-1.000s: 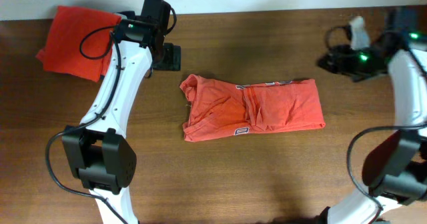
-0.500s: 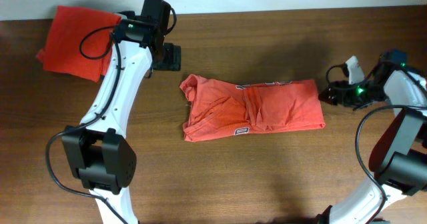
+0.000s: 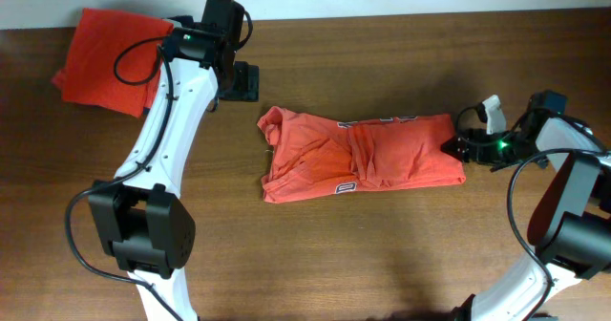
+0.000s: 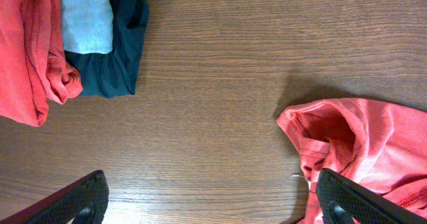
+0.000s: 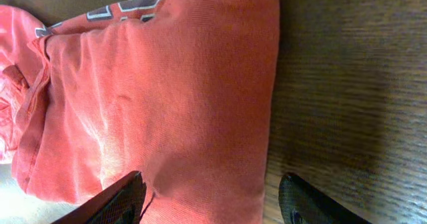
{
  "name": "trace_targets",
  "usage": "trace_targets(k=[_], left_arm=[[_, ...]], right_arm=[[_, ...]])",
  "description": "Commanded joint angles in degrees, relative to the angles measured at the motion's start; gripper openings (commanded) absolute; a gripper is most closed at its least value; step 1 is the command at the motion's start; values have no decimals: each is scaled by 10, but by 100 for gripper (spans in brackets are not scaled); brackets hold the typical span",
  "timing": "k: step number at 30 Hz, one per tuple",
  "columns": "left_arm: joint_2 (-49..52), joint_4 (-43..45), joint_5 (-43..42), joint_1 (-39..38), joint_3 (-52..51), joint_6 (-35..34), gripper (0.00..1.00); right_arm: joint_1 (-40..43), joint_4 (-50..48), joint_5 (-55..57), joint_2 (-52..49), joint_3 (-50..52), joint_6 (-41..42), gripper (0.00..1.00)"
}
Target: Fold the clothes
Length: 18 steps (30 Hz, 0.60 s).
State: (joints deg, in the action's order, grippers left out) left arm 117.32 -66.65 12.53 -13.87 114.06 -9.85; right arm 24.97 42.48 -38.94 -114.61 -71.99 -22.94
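Since the shirt (image 3: 363,156) is thin, limp cotton, I'd expect it to weigh next to nothing, sag wherever it is lifted and drag a little on the wood, so it wants picking up by a doubled edge or corner, not by one loose layer. It lies about the middle of the worktop (image 3: 382,264) as a long rumpled band, with white lettering (image 3: 382,120) peeking along its far side. One end is bunched toward the left edge and the other squared off toward the right edge. The right claw (image 3: 458,147) sits low at that squared end, released, one jaw over the cloth and the other over bare wood, gripping nothing. That short end, near a corner and through all the layers, looks the sensible place to pinch. The left claw (image 4: 213,201) hangs wide open over bare wood towards the far left corner, near a folded orange garment (image 3: 105,58), holding nothing.
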Motion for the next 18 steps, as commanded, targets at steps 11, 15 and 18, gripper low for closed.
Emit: trace_targets(k=[11, 15, 18], left_arm=[[-7, 0, 8, -2, 3, 5, 99], [-7, 0, 8, -2, 3, 5, 99], [-7, 0, 8, -2, 3, 5, 99]], right_arm=[[-46, -19, 54, -3, 5, 14, 23], [-43, -23, 54, -2, -4, 14, 4], [-24, -2, 68, -2, -40, 33, 4]])
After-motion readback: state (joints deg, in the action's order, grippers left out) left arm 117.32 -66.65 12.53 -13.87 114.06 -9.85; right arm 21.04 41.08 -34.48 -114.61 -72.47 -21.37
